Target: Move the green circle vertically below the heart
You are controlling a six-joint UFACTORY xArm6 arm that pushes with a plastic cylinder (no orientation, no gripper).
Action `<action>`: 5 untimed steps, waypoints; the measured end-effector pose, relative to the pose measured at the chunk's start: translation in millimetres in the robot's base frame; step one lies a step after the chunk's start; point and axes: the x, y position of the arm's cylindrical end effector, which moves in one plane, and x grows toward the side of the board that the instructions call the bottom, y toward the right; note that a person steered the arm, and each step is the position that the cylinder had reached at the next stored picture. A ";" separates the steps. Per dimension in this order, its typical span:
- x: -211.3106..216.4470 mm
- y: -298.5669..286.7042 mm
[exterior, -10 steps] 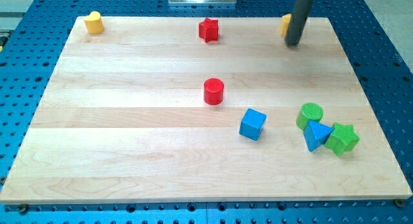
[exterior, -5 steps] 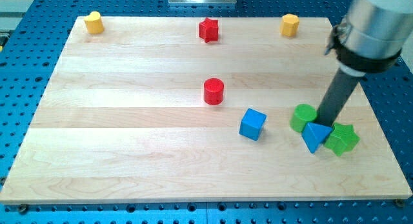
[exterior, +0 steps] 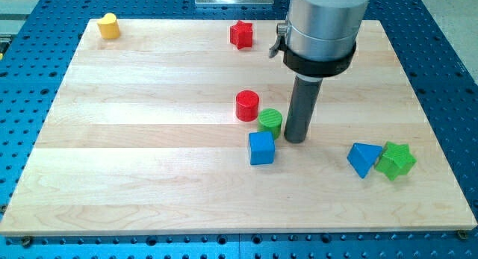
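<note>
Mid-board: upright rod, my tip [exterior: 295,139] touching green circle [exterior: 271,122].

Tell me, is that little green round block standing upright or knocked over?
Upright. The green circle shows its flat round top facing up, sitting between the red cylinder and my tip.

arm: descends from view's top | rod: upright | my tip [exterior: 295,139]: on board
</note>
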 end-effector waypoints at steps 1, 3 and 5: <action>-0.9 -56.4; -16.0 -151.1; -42.3 -143.9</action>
